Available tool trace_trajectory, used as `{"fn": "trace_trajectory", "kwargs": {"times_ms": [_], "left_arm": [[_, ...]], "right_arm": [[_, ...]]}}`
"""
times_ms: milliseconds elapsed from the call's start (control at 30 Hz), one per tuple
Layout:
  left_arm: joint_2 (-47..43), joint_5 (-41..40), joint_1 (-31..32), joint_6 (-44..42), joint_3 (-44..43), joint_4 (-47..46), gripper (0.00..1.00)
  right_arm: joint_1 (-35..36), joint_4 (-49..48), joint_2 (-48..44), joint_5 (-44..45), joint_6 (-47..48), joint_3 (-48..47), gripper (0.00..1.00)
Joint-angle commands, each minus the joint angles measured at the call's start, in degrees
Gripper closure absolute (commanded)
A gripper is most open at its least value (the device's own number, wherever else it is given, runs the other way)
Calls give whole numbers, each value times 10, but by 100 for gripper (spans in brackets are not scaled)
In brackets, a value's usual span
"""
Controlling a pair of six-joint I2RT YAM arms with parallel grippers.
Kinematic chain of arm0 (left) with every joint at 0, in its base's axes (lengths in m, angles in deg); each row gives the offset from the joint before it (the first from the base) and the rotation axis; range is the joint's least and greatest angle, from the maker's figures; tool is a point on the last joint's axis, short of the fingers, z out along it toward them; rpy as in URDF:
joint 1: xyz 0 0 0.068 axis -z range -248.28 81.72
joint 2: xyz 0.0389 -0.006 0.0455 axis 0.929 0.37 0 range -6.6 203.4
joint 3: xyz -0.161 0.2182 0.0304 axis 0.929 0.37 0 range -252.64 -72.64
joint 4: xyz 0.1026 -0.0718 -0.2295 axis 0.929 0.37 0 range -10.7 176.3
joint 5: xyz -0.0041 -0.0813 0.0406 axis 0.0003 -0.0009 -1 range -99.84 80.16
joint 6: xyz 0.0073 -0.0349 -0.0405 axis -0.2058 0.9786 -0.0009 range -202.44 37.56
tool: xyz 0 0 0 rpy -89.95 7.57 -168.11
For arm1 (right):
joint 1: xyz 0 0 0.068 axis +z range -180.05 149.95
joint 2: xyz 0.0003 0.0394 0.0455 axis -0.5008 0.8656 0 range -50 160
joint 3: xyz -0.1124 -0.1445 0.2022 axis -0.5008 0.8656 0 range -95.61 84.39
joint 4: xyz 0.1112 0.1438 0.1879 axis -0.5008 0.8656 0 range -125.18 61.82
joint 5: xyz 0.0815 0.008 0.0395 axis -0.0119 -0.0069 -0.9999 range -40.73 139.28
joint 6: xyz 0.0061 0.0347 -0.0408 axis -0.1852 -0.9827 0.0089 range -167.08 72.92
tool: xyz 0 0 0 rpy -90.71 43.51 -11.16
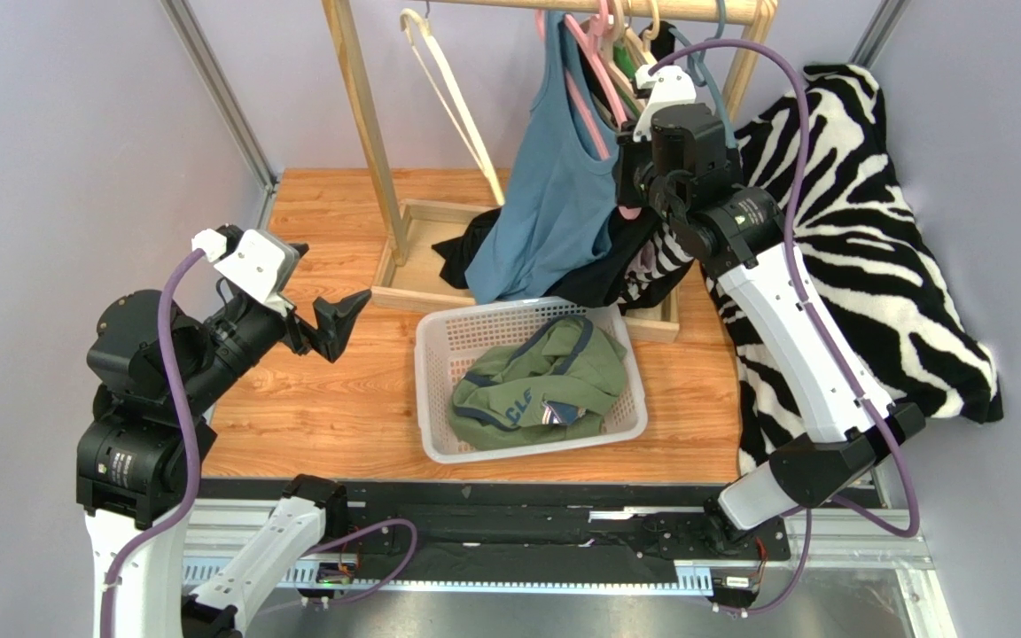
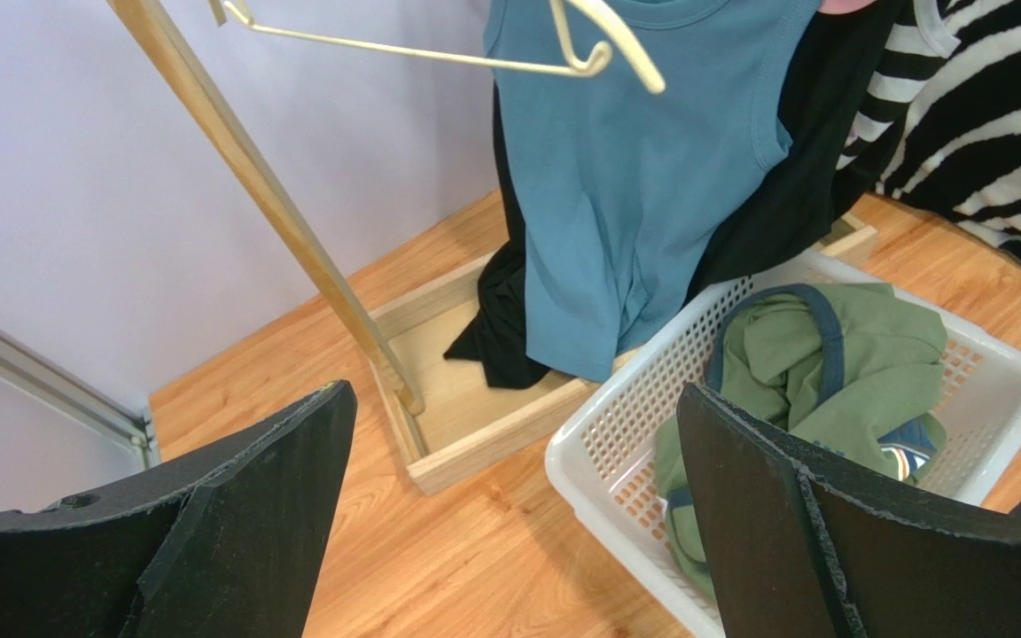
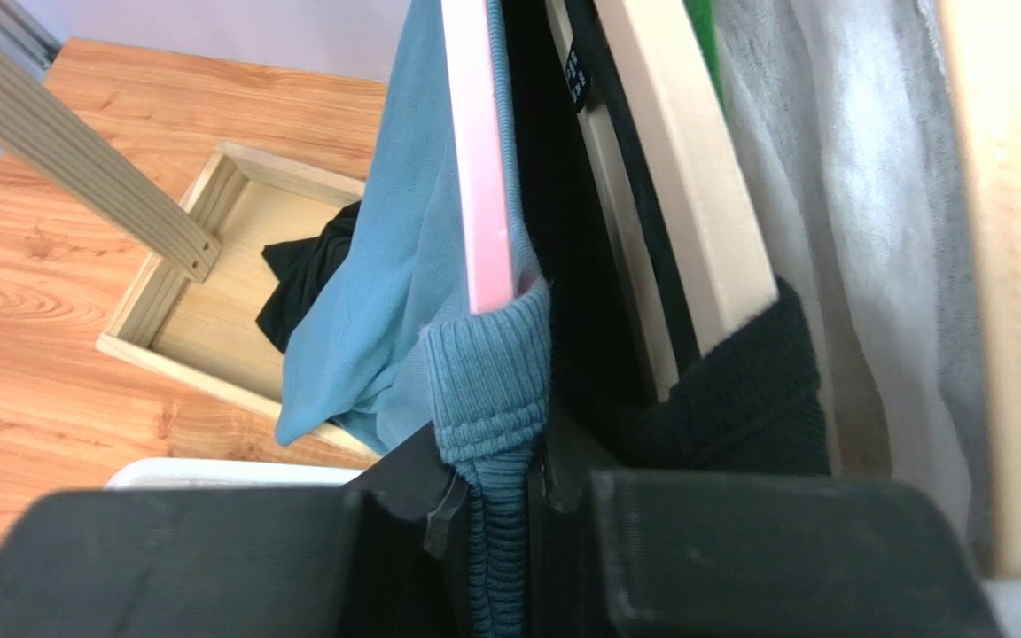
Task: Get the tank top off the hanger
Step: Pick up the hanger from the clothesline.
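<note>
Near far edge of table (image 1: 343, 399): soft, light tank top (image 1: 549, 200), best held by ribbed strap (image 3: 483, 372); right tool (image 3: 513, 532) clamped there, left tool (image 2: 513, 439) apart.

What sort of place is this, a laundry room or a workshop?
Most likely a robotics test booth staged as a laundry corner: two robot arms at the edge of a table, a small wooden clothes rack and white basket on it, plain grey panels around.
</note>
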Motion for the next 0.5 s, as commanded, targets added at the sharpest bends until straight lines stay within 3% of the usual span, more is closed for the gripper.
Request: {"fn": "trace_trajectory", "kwargs": {"times_ms": [0, 167, 333, 467], "left_arm": [[-2, 2, -1, -2, -1, -12, 1], [0, 5, -1, 0, -6, -11, 1], [1, 5, -1, 0, -11, -3, 1], [-2, 2, -1, -6, -9, -1, 1]], "right_arm": [[15, -26, 7, -9, 2, -49, 100], [85, -13, 62, -11, 43, -140, 100], [108, 25, 124, 11, 48, -264, 100], [108, 8, 100, 8, 40, -258, 100]]}}
